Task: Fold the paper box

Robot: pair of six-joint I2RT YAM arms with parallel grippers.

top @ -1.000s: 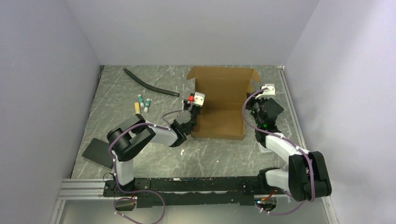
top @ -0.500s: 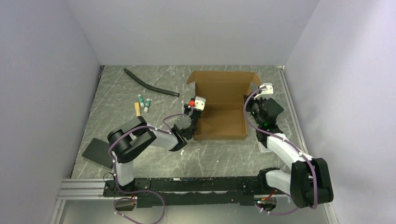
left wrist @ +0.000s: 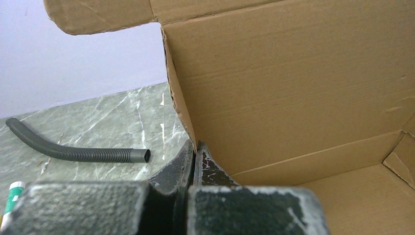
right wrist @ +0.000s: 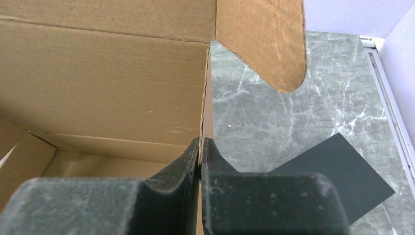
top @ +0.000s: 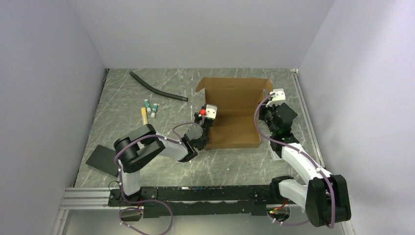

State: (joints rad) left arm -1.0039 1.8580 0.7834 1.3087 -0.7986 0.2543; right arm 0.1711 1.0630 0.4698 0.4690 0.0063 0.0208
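Observation:
The paper box is brown corrugated cardboard, standing open in the middle of the table with its back panel raised and small ear flaps at the top corners. My left gripper is shut on the box's left side wall; in the left wrist view the gripper pinches the wall's edge between its fingers. My right gripper is shut on the right side wall; in the right wrist view the gripper clamps that wall. The box's inside is empty.
A black corrugated hose lies at the back left and shows in the left wrist view. Several small tubes lie left of the box. A black flat pad lies front left. Another dark flat pad lies right of the box.
The box has shifted slightly right and toward the near edge, both grippers moving with it while still clamped on its side walls. The back panel looks shorter from above.

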